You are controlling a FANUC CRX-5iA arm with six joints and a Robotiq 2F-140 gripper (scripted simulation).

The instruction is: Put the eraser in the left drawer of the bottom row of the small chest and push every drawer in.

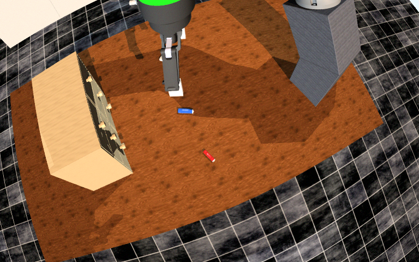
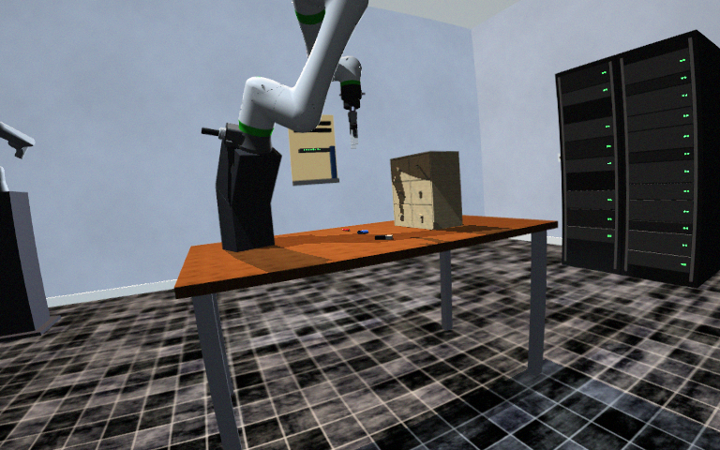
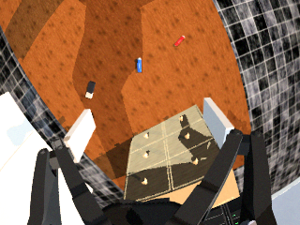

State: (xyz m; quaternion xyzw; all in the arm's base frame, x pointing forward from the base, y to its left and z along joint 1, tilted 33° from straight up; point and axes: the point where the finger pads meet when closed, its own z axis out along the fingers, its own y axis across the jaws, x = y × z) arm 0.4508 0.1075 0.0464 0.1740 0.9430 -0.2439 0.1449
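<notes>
The small wooden chest [image 1: 73,123] stands at the table's left end, with six knobbed drawers, all pushed in. It also shows in the side view [image 2: 426,189] and the wrist view [image 3: 169,157]. The bottom-row left drawer has its knob low on the front [image 1: 122,146] [image 2: 401,216]. A small black block with a white end, which looks like the eraser [image 3: 90,89] [image 2: 382,237], lies on the table. In the overhead view my arm hides it. My gripper [image 1: 179,63] [image 2: 352,139] [image 3: 146,112] hangs high above the table near the eraser, open and empty.
A blue stick [image 1: 185,111] [image 3: 139,66] lies mid-table. A red stick [image 1: 208,155] [image 3: 180,40] lies nearer the front edge. The grey robot pedestal [image 1: 321,46] stands at the table's right end. A black server rack [image 2: 637,158] stands beyond the table.
</notes>
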